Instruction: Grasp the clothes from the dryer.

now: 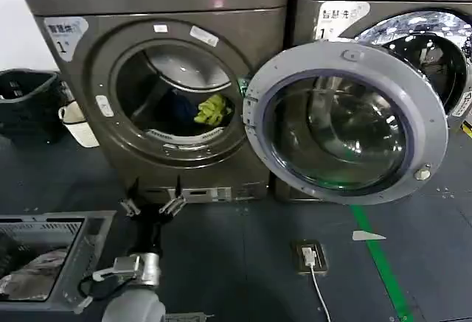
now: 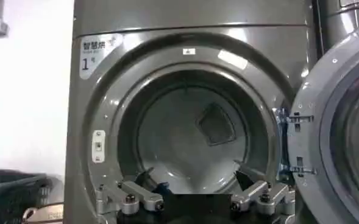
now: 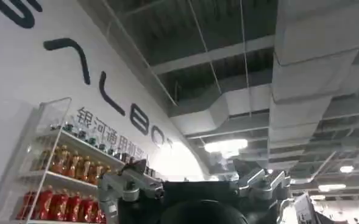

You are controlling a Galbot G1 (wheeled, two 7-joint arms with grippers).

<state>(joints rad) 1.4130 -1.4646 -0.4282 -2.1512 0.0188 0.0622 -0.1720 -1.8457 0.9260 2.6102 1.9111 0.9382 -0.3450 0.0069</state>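
Observation:
The dryer (image 1: 96, 49) stands with its porthole open and its grey-rimmed glass door (image 1: 346, 123) swung out to the right. Inside the drum lie the clothes: a yellow-green bundle (image 1: 212, 110) and a dark blue piece (image 1: 175, 108) to its left. My left gripper (image 1: 151, 205) is open and empty, low in front of the dryer's base, below the porthole. In the left wrist view the left gripper (image 2: 194, 182) faces the drum (image 2: 185, 134), with a bit of dark blue fabric (image 2: 163, 187) beside one finger. My right gripper (image 3: 191, 173) is open, held empty and pointing up at the ceiling.
A second machine (image 1: 413, 42) stands behind the open door. A black basket (image 1: 26, 101) sits left of the dryer. A grey bin (image 1: 96, 241) with pale fabric is at the lower left. A floor socket with a cable (image 1: 310, 256) and green tape (image 1: 380, 256) mark the floor.

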